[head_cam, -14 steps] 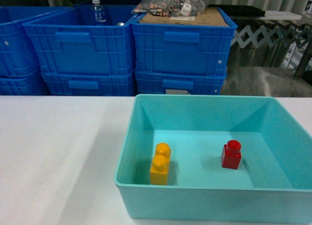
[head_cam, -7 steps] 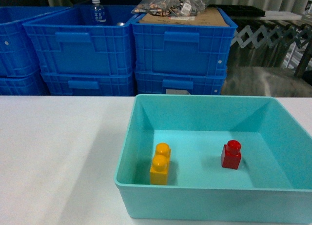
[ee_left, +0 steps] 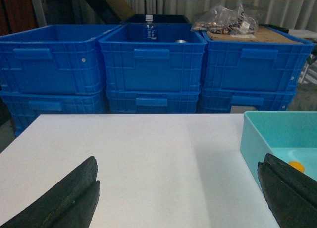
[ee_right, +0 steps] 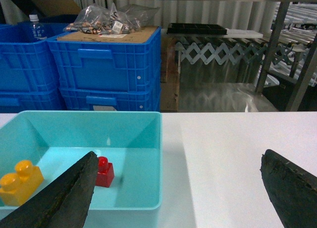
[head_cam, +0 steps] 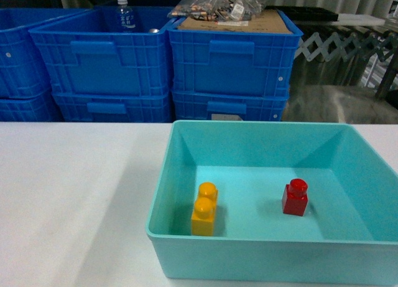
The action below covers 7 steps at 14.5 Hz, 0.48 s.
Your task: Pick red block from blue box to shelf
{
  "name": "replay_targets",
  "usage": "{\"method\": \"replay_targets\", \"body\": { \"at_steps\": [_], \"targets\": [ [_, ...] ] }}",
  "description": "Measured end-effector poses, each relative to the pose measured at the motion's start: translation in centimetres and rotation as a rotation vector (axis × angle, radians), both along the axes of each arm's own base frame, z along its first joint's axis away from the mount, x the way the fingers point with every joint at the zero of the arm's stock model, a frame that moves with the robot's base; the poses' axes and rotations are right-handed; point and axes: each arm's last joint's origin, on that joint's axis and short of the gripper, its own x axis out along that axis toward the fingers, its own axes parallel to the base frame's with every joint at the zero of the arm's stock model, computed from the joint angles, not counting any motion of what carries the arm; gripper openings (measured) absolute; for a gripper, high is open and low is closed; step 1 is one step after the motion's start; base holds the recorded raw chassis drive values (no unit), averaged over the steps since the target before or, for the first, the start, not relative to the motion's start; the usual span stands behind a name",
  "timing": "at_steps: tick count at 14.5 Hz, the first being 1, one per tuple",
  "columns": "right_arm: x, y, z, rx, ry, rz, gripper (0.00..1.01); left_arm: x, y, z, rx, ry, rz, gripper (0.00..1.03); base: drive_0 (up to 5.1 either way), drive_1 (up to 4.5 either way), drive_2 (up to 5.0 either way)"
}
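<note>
The red block [head_cam: 295, 198] stands upright on the floor of the blue box [head_cam: 273, 262], right of its middle. The right wrist view shows the red block [ee_right: 104, 172] just beyond my left fingertip, inside the blue box [ee_right: 148, 159]. My right gripper [ee_right: 179, 186] is open over the box's right wall and the white table, holding nothing. Left of the blue box [ee_left: 252, 139], my left gripper [ee_left: 178, 188] is open above bare table. Neither gripper shows in the head view. A steel post of the shelf [ee_right: 273, 45] rises behind the table at the right.
An orange-yellow two-stud brick [head_cam: 204, 209] stands in the box's front left. Stacked dark blue crates [head_cam: 230, 63] line the far edge of the table [head_cam: 74, 193], holding a bottle [head_cam: 124, 14] and bagged parts [head_cam: 217, 4]. A folding metal conveyor [ee_right: 223, 50] sits at the back right.
</note>
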Motion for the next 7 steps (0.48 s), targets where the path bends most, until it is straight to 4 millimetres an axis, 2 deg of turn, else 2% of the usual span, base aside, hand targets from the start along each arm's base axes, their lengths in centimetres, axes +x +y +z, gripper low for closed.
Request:
{"method": "replay_targets", "body": {
  "at_steps": [7],
  "targets": [
    [0.0, 0.0, 0.0, 0.0, 0.0, 0.0, 0.98, 0.0, 0.0, 0.0, 0.0, 0.0, 0.0, 0.98, 0.0, 0.0, 0.0]
  ]
}}
